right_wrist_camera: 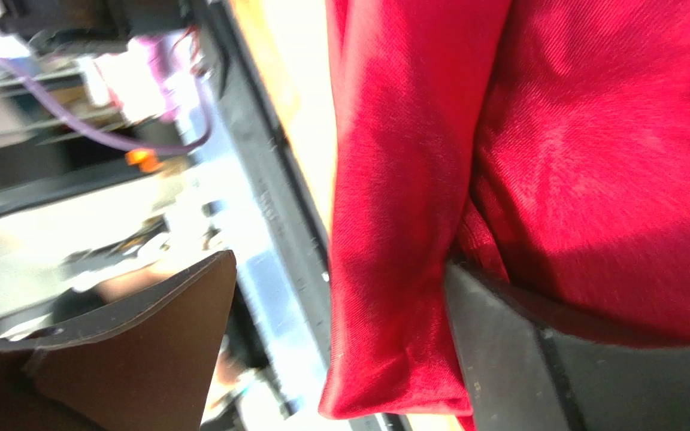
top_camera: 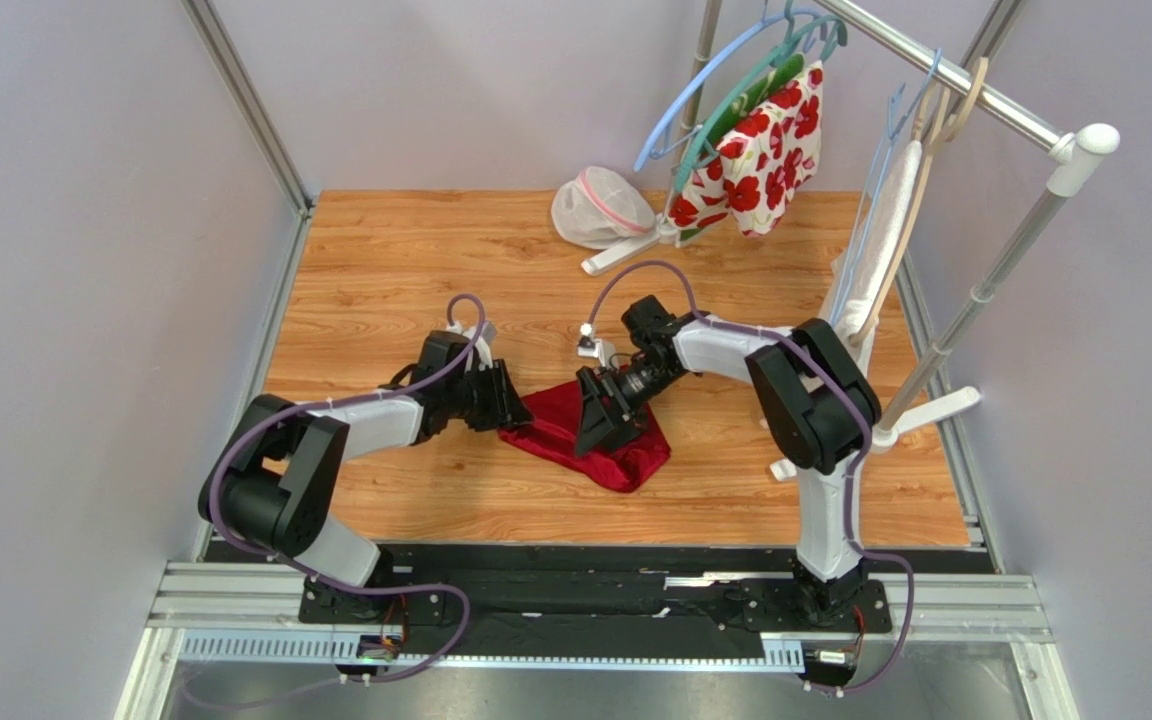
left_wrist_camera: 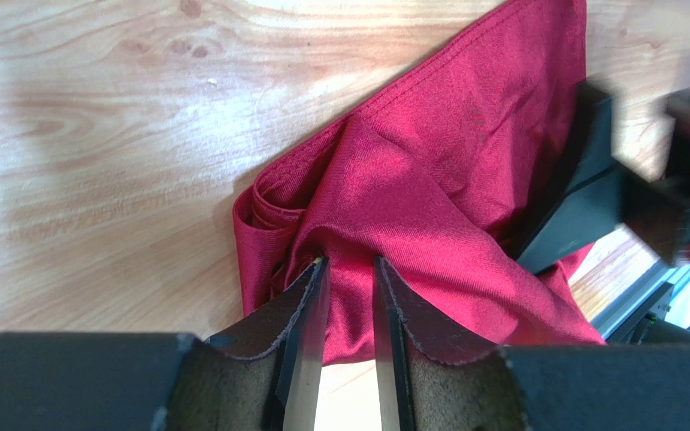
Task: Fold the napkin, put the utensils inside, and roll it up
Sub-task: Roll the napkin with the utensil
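Nearest, a black mounting rail [top_camera: 597, 597] along the front edge of the wooden tabletop [top_camera: 387, 255], both arms bolted there and bent inward toward the middle.

Just beyond, the napkin [top_camera: 635, 458]: crimson, plain, crumpled into a loose heap on the wood between the two arms, roughly mid-tabletop.

At the heap's left corner, the left end effector [left_wrist_camera: 349, 265], low over the wood. Fingers only narrowly parted, tips straddling a raised, bunched fold, red cloth showing in the slim gap; not clamped shut on it. Beside that fold, a hemmed edge running diagonally across the bare boards.

Over the heap's middle, the right end effector [right_wrist_camera: 340, 265], angled down and toward the front, fingers spread wide. In the space between them, a hanging fold of cloth, draped against one finger [right_wrist_camera: 520, 359] and well clear of the other. Open wide, with no hold on the cloth.

Farther back, near the rear edge, a white mesh pouch [top_camera: 602, 207] with pink trim, lying on the boards. Behind it and to the right, a metal garment rack [top_camera: 988, 98] with pale blue and green hangers [top_camera: 717, 90], a white cloth with red flowers [top_camera: 760, 150], and a white towel [top_camera: 880, 263] hanging at the right side.
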You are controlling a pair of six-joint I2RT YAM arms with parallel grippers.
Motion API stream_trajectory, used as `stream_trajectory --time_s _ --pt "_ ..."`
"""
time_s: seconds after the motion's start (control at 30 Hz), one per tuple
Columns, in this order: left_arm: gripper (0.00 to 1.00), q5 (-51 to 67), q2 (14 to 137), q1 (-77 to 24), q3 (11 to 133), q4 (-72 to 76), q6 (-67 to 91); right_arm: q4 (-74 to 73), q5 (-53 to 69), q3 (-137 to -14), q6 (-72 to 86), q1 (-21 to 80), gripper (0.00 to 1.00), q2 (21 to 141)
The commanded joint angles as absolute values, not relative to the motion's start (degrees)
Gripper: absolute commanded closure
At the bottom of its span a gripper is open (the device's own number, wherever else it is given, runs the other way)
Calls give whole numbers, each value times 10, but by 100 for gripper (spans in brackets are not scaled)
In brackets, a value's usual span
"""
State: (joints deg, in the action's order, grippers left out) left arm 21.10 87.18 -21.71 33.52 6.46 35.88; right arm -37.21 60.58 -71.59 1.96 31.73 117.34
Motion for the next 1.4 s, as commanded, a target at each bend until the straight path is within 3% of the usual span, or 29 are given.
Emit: stream_trajectory --time_s 0.0,0.17,0.23,0.37,0.63,0.9,1.37 --pt "66 175 911 -218 330 7 342 -306 475 -707 54 318 8 1063" --pt "67 174 922 -218 341 1 339 -276 360 -648 54 357 8 942" --pt "67 173 925 -218 344 -16 339 -268 285 -605 49 392 15 878" --pt "68 172 927 -218 347 -25 338 -248 236 -556 81 460 17 818" --pt "68 171 926 -218 352 -34 335 -236 189 -532 144 532 20 857" --pt "68 171 919 -218 353 -40 324 -258 113 -564 110 526 19 896" --pt "68 175 928 -218 362 -52 315 -214 128 -548 62 490 18 889"
